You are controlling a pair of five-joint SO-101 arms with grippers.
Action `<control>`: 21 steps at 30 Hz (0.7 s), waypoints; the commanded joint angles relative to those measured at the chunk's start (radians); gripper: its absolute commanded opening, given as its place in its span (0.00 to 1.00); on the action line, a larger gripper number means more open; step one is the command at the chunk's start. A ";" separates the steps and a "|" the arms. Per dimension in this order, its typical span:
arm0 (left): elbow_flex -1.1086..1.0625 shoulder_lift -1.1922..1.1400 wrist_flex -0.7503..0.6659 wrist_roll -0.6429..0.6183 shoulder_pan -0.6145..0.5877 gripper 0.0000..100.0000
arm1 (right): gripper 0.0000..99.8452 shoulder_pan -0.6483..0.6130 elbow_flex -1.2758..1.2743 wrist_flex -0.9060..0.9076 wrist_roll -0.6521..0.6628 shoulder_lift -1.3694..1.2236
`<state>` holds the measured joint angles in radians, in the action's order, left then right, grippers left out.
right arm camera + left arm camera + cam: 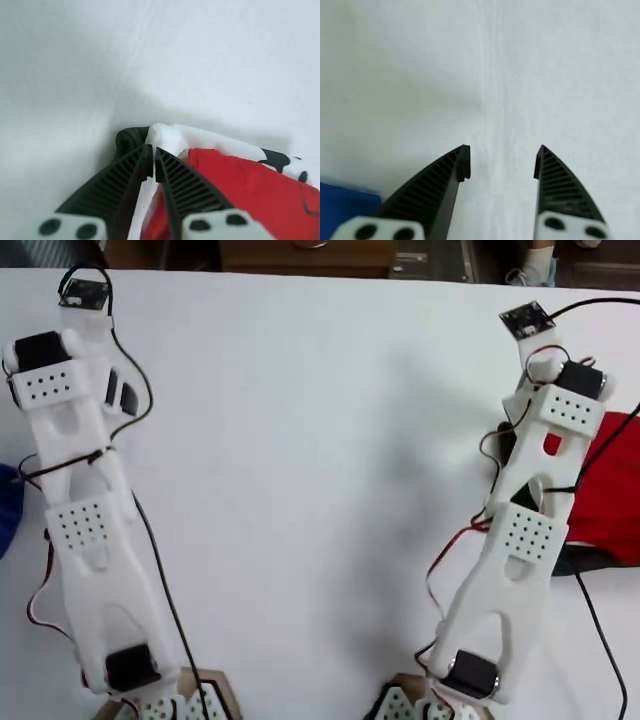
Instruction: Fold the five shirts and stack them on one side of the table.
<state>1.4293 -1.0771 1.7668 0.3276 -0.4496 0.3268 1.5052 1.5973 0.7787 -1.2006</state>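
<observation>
Red cloth shirt [240, 185] on white-and-black fabric [200, 139], right pincer [151, 148] clenched at its edge; left pincer [501, 162] released above white counter [300, 440].

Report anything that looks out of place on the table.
A blue cloth lies at the left edge of the table, apart from the pile at the right edge. There, a white layer and a black layer stick out unevenly beneath the red shirt.
</observation>
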 commanded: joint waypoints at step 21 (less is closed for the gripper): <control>0.153 0.080 0.009 0.008 -0.196 0.23 | 0.28 -0.130 0.161 0.113 -0.100 0.315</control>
<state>1.4799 -1.0787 1.7668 0.3337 -0.5754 0.2225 1.6249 1.7062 0.6928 -1.0349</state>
